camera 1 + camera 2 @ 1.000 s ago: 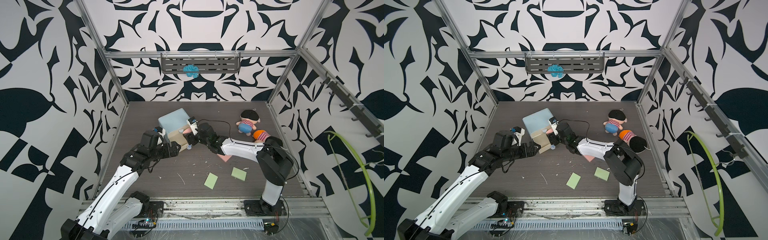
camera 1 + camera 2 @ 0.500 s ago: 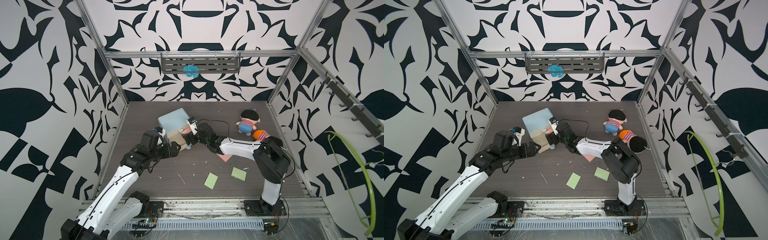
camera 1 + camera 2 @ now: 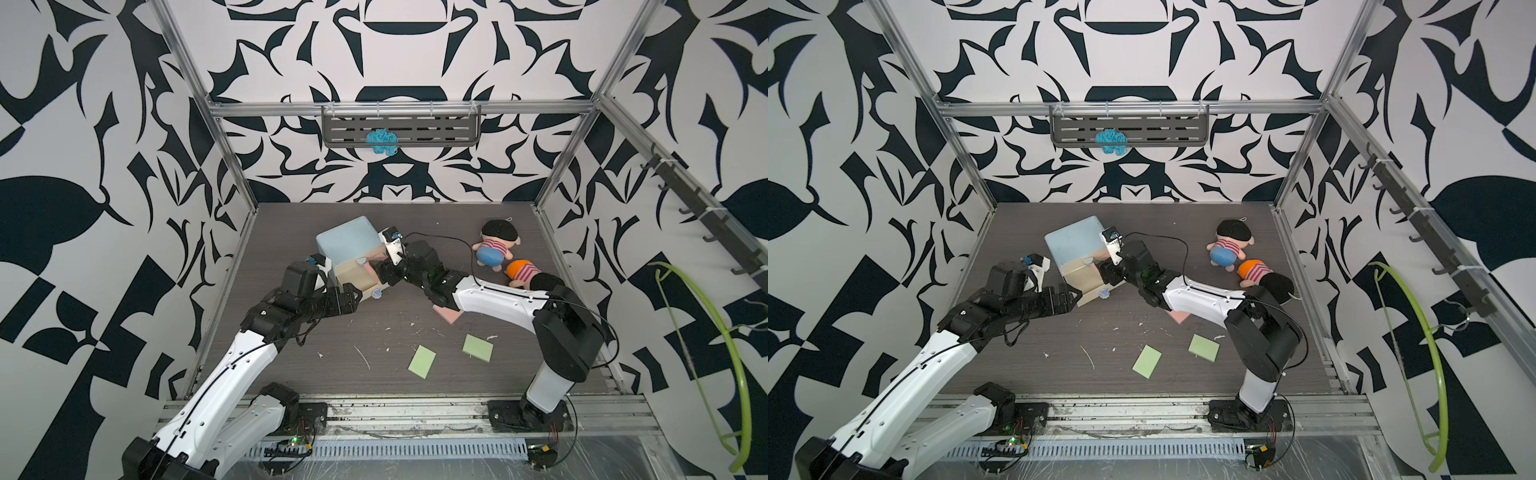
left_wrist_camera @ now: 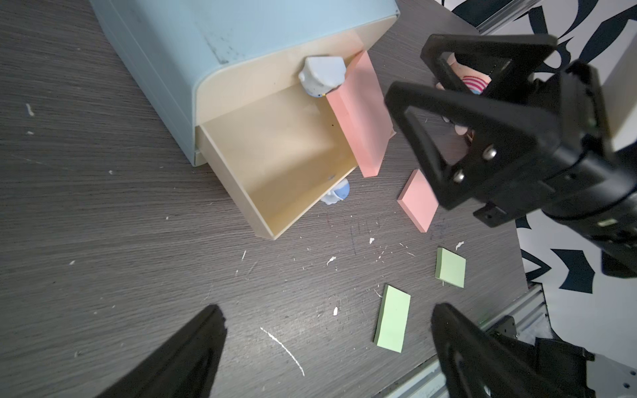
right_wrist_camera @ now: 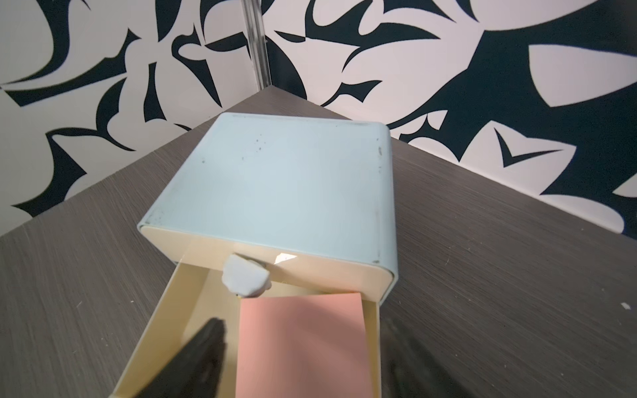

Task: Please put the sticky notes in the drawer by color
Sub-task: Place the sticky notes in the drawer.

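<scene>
**Pink pad at the open drawer, both end effectors apart**

The drawer chest [image 3: 347, 245] [image 3: 1075, 241] sits left of centre on the bench [image 3: 291, 345], its front turned near-right. The top drawer is shut. The one below it [image 4: 275, 148] is pulled out.

My right end effector [image 4: 408, 74] [image 5: 303, 324] is at the right side of the open drawer with its fingers apart. They straddle a pink pad [image 4: 358, 113] [image 5: 300, 344], and there is a gap on at least one side. The pad is tilted over the right half of the drawer, its far edge against the top drawer's front, just beside the knob [image 4: 322, 77]. I cannot tell whether it touches the drawer floor.

My left end effector [image 4: 325, 310] [image 3: 353, 301] is spread wide and holds nothing. It hovers over the bench just near-left of the pulled-out drawer.

A second pink pad [image 4: 417, 203] [image 3: 446, 316] lies flat on the bench, partly under my right forearm. Two green pads [image 3: 422, 361] [image 3: 478, 348] lie flat nearer the front, apart from each other.

Two plush dolls [image 3: 496, 243] [image 3: 525, 274] lie at the far right.
</scene>
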Action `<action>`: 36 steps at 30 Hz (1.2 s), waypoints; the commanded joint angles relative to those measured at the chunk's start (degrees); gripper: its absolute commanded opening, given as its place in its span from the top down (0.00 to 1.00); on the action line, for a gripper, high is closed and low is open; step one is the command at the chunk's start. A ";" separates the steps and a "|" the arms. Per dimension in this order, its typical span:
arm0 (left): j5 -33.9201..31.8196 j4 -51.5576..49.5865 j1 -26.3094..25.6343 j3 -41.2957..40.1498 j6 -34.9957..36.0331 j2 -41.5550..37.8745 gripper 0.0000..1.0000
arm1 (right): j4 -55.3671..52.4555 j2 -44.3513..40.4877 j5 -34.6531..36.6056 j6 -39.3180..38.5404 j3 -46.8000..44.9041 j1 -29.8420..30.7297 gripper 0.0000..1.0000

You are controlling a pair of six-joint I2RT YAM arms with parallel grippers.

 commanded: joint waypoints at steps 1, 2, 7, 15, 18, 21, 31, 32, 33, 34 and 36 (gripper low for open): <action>1.22 0.95 0.03 -0.40 0.66 0.24 0.01 | -3.07 -0.03 0.12 0.19 2.95 -0.61 0.46; 1.23 0.82 0.03 -0.45 0.66 0.16 0.01 | -3.79 0.72 0.13 0.07 3.30 -0.61 0.54; 0.70 0.51 0.03 -1.01 0.75 -0.76 0.01 | -6.13 3.54 -1.08 1.08 3.58 -0.61 0.61; 0.84 0.33 0.03 -0.61 0.84 -0.63 0.01 | -9.97 6.82 -1.20 1.09 6.92 -0.61 0.61; 0.70 0.39 0.03 -0.58 0.93 -0.72 0.01 | -10.63 6.27 -1.25 0.55 7.95 -0.61 0.60; 0.79 0.56 0.03 -0.45 0.84 -0.72 0.01 | -10.08 4.02 -1.37 0.33 7.16 -0.61 0.57; 2.50 3.19 -0.17 0.58 1.56 -0.22 0.01 | -14.39 -11.23 7.69 5.80 -6.45 -6.22 0.27; 2.46 4.17 -0.57 0.41 2.03 -0.57 0.01 | -18.10 -12.38 8.90 6.89 -7.08 -7.47 0.21; 2.08 4.97 -1.12 0.09 2.76 -0.97 0.01 | -21.37 -13.34 11.65 7.53 -7.82 -8.66 0.17; 1.94 5.76 -1.57 -0.08 3.40 -1.28 0.01 | -24.06 -14.22 12.29 8.19 -8.46 -9.82 0.15; 1.75 7.19 -2.47 -0.42 4.54 -1.51 0.01 | -29.86 -15.25 11.94 10.79 -9.22 -13.02 0.09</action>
